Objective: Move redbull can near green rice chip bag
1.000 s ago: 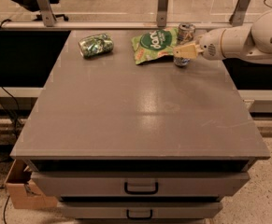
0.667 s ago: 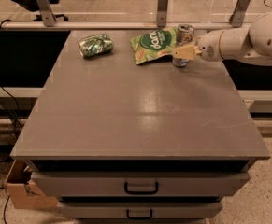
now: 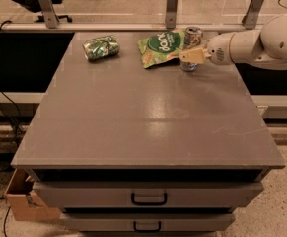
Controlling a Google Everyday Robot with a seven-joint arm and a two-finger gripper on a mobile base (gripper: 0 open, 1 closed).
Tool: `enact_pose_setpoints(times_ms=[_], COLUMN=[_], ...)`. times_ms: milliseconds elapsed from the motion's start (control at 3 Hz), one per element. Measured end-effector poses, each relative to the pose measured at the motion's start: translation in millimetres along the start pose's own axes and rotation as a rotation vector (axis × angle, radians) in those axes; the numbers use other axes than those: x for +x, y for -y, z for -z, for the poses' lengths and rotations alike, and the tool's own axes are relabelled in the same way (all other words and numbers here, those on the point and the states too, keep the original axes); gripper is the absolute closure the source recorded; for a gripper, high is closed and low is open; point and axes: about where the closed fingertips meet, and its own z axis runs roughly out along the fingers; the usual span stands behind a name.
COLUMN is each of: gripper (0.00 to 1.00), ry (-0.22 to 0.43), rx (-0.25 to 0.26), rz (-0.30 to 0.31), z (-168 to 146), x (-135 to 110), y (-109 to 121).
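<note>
The redbull can (image 3: 193, 35) stands upright on the grey table (image 3: 148, 112) near the back right, touching or just beside the right edge of the green rice chip bag (image 3: 160, 46). The bag lies flat with its dark green round logo facing up. My gripper (image 3: 190, 57) reaches in from the right on the white arm (image 3: 251, 43). It sits at the can's mid-height, and its tan tip crosses the front of the can. The can's base shows below it on the table.
A shorter green patterned can (image 3: 101, 47) lies on its side at the back left of the table. Metal posts and a rail run behind the back edge. Drawers sit below the front edge, and a cardboard box (image 3: 27, 201) is on the floor at the left.
My gripper and wrist have shifted slightly left and down at the can. The can and the bag have moved slightly too.
</note>
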Motion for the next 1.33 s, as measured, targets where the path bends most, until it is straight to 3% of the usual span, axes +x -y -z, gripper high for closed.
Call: enact_pose_setpoints(times_ms=[667, 1000, 1333], gripper=[0.13, 0.00, 0.00], ry=[-0.001, -0.002, -0.002], rx=[-0.010, -0.014, -0.015], rz=[0.000, 0.000, 0.000], z=[-5.7, -8.5, -8.9], x=[0.3, 0.4, 0.3], y=[-3.4, -5.1, -5.4])
